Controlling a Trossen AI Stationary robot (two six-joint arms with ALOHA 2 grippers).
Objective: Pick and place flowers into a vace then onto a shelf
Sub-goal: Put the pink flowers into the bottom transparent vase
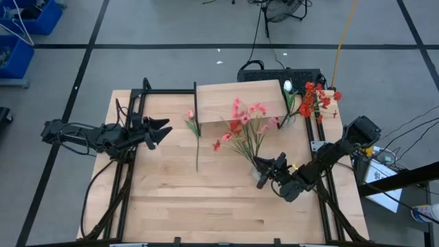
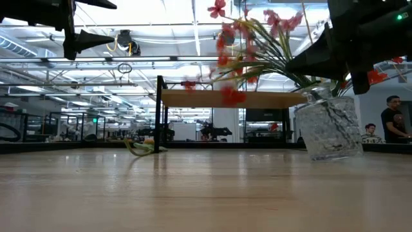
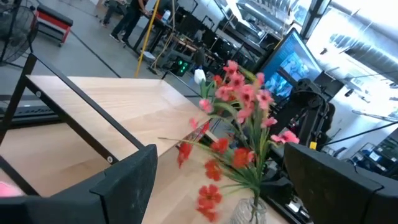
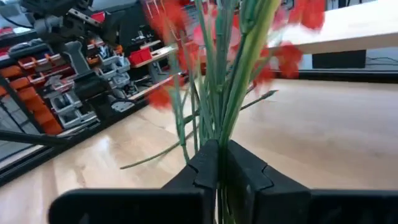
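A bunch of green-stemmed flowers [image 1: 243, 130] with red and pink blossoms stands with its stem ends in a clear glass vase [image 2: 328, 132], which hangs tilted above the table right of centre. My right gripper [image 4: 217, 168] is shut on the stems just above the vase mouth. The shelf [image 1: 240, 99], a pale board on thin black legs, stands at the far edge behind the blossoms. My left gripper [image 1: 164, 130] hangs open over the table's left side, holding nothing. My right gripper pinches the bundled green stems [image 4: 227, 124] between its two fingers, just above the vase mouth. The fingers come in about level from the table's right near side and lie across the stems. Below the fingers the stems run down into the vase [image 1: 260, 166].
One flower with a pink bud [image 1: 194, 134] lies on the table by the shelf's left leg. A red spray [image 1: 317, 99] and a white bud [image 1: 287, 86] stand at the far right corner. The near half of the tabletop [image 1: 206, 206] is bare wood. People [image 2: 393, 122] show beyond the table.
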